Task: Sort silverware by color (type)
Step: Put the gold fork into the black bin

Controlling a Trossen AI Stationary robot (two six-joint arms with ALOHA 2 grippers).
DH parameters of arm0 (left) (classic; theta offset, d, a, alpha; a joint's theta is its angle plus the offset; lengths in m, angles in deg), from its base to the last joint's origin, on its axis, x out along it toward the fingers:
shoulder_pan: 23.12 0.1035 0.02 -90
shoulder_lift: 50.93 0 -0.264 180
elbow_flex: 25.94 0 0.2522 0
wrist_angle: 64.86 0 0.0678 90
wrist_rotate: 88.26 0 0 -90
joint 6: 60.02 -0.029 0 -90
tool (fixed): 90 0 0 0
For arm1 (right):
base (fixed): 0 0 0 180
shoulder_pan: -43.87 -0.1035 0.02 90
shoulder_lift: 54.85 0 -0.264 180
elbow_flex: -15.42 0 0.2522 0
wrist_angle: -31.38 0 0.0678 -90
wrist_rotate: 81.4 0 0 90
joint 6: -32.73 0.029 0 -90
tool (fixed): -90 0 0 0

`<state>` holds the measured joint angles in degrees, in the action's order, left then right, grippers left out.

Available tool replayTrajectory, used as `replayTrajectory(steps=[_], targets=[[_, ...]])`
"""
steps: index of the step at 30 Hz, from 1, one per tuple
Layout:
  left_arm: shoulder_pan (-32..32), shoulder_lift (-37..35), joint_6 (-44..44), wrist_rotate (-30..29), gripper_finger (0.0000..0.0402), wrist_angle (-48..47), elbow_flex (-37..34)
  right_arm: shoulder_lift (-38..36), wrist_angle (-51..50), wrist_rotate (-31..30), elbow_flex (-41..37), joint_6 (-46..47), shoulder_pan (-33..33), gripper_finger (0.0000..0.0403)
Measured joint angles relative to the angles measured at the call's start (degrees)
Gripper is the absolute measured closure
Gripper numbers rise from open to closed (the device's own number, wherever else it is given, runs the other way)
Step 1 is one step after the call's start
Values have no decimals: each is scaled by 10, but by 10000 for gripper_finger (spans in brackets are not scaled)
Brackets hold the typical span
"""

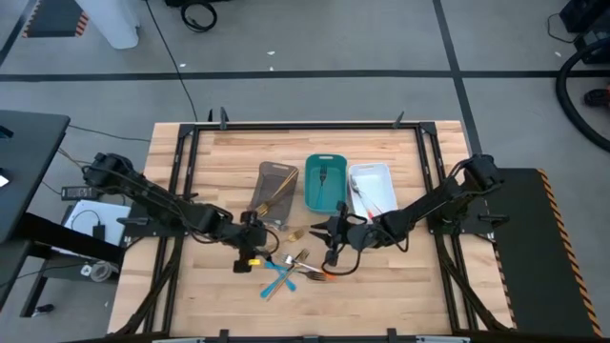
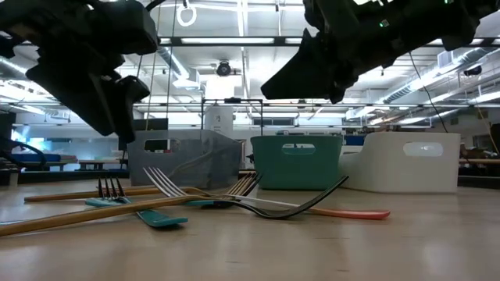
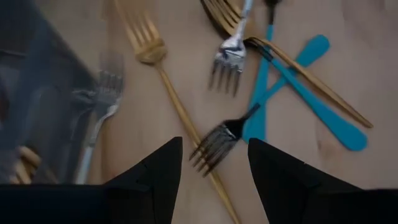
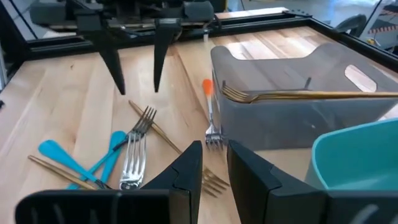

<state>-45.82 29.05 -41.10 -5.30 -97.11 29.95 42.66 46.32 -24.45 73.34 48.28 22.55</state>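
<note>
Fingers of the left gripper (image 3: 211,171) stood parted and empty, hovering over a dark fork with a blue handle (image 3: 239,134) and the long gold fork (image 3: 171,102) beneath it. Fingers of the right gripper (image 4: 214,165) stood a narrow gap apart, likewise empty, above bare table in front of the teal tray.

Loose silverware: a tangled pile (image 1: 291,270) on the near middle of the wooden table (image 1: 400,295), between the two grippers, comprising gold, blue-handled and orange-handled pieces. Two blue handles (image 3: 311,99) lay crossed, a gold piece (image 3: 311,87) slanting over them.

Trays: three in a row at the far middle of the table. Grey-brown tray on the left, holding gold pieces, one gold fork (image 4: 298,95) resting across its rim. Teal tray (image 1: 325,183) in the centre, holding a dark fork (image 1: 323,174). White tray (image 1: 374,187) on the right, holding orange-handled pieces; their number could not be told.

Arms: left arm entered from the left edge, right arm from the right edge, both reaching inward towards the pile.
</note>
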Motion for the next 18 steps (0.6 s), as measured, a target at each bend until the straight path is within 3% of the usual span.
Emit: replayTrajectory(steps=[7,18], targets=[[-1,42,-21,28,209,45,1,-10,-11,0,0,-26,-1,320],[36,104,78,0,210,88,2,-25,-43,-33,0,-22,-19,320]])
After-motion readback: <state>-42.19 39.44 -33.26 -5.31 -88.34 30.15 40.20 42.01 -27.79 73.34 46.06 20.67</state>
